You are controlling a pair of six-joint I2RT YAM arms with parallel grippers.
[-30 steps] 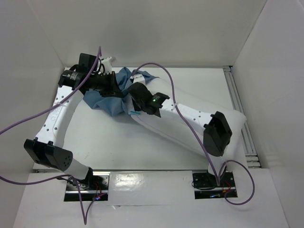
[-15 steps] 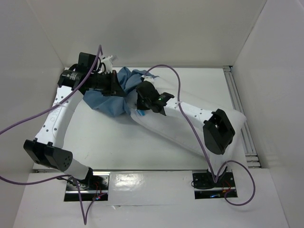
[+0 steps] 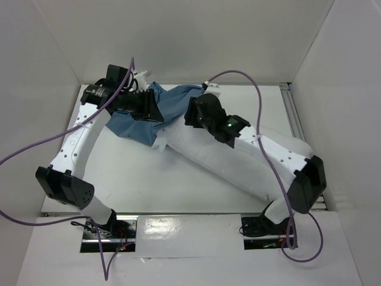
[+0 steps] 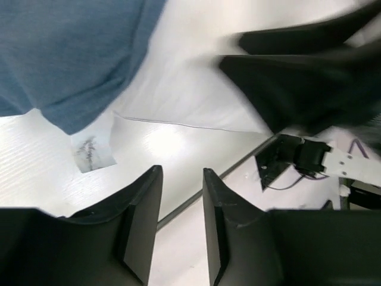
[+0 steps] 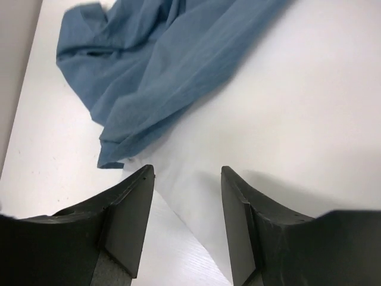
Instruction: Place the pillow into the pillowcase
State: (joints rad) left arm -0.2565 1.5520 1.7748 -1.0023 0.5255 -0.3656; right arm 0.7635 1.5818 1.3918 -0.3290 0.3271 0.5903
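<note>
The white pillow lies diagonally across the table, from the far left toward the near right. The blue pillowcase is bunched over its far-left end, with a white label hanging at the hem. My left gripper hovers at the pillowcase's near-left side, open and holding nothing. In the left wrist view the pillowcase and pillow lie beyond the left gripper. My right gripper stands open above the pillow, just right of the cloth. The right wrist view shows the pillowcase and pillow ahead of the right gripper.
White enclosure walls stand close at the left, back and right. A metal rail runs along the table's right edge. Purple cables loop above both arms. The right arm's elbow hangs over the pillow's near-right end.
Both grippers have opened and let go of the blue cloth. The right gripper has lifted back to the right, and its elbow has swung toward the right edge.
</note>
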